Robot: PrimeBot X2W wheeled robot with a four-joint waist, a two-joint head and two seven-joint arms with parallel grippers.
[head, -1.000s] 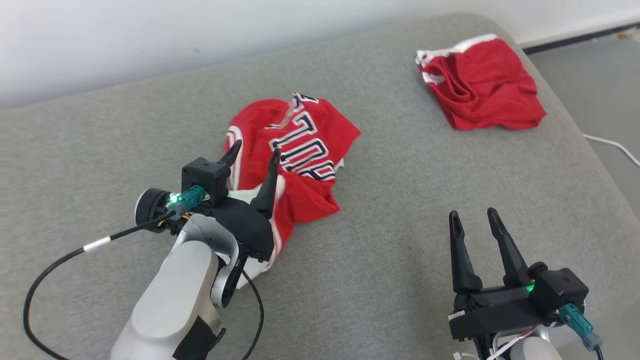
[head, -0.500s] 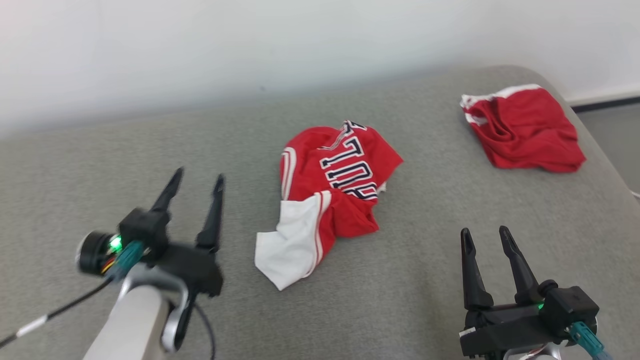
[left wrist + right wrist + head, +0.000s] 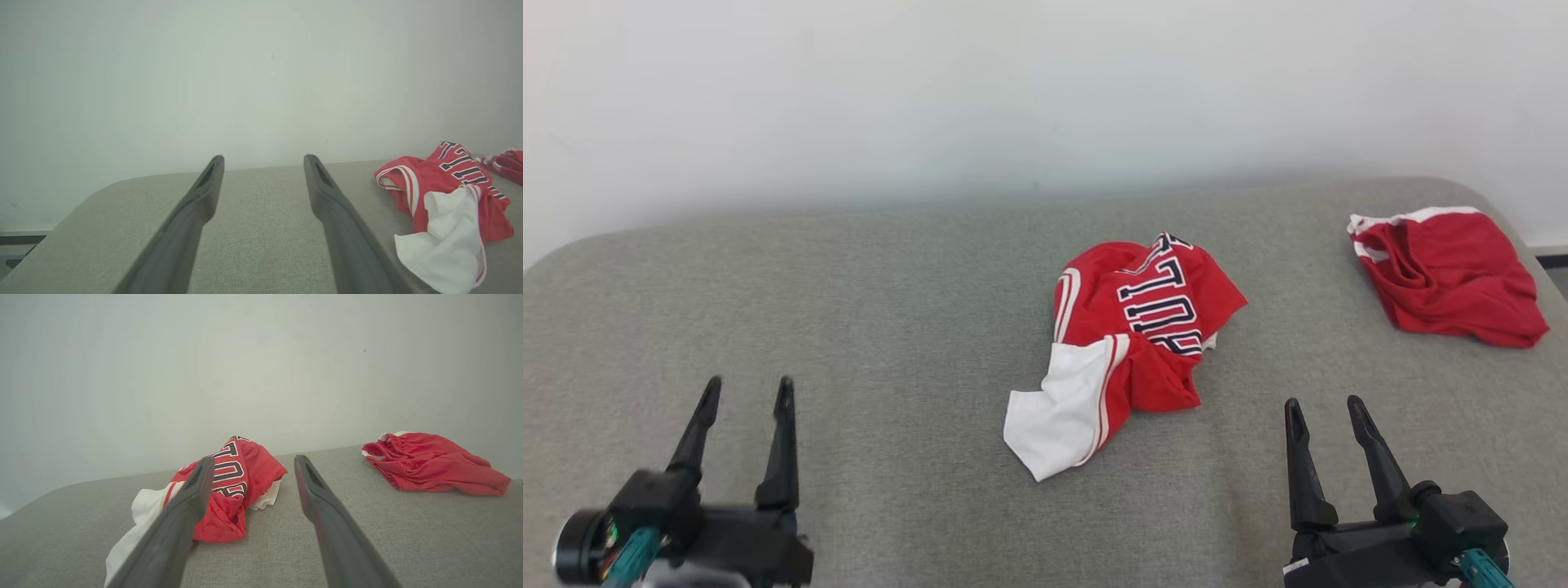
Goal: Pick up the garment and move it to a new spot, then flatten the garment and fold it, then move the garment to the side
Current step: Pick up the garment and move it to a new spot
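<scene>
Left gripper (image 3: 749,382) withdrawn from jersey (image 3: 1131,327), jaws apart

from my end this looks like a bare indoor test room, not a lived-in home: a plain white wall (image 3: 849,98), a grey upholstered pad (image 3: 890,327) with rounded corners, and a dark skirting strip (image 3: 24,240) low down.
</scene>
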